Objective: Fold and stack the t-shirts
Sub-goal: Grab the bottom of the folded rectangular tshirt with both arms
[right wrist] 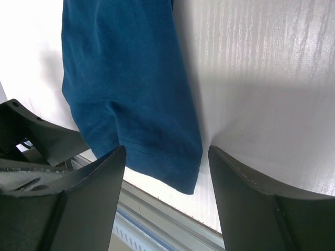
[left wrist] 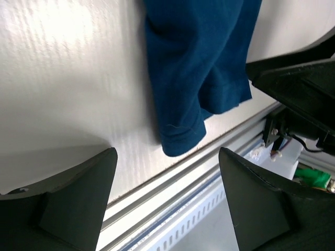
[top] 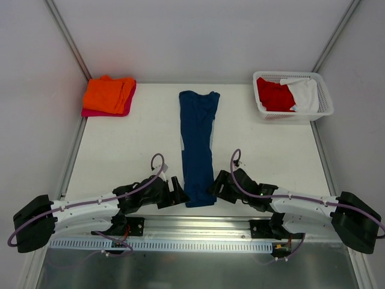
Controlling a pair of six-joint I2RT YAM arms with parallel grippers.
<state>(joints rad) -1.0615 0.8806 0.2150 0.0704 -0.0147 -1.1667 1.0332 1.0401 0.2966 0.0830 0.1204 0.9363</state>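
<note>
Lying as a long folded strip, the navy t-shirt point(top: 198, 144) runs near-to-far down the middle of the table point(top: 132, 150).
Its hem end points at the near edge, flanked by the left gripper point(top: 179, 194) and right gripper point(top: 213, 188), both spread open.

High rear camera overlooks the table point(top: 138, 144); both wrist cameras closely share the navy t-shirt point(left wrist: 199, 63) hem.
</note>
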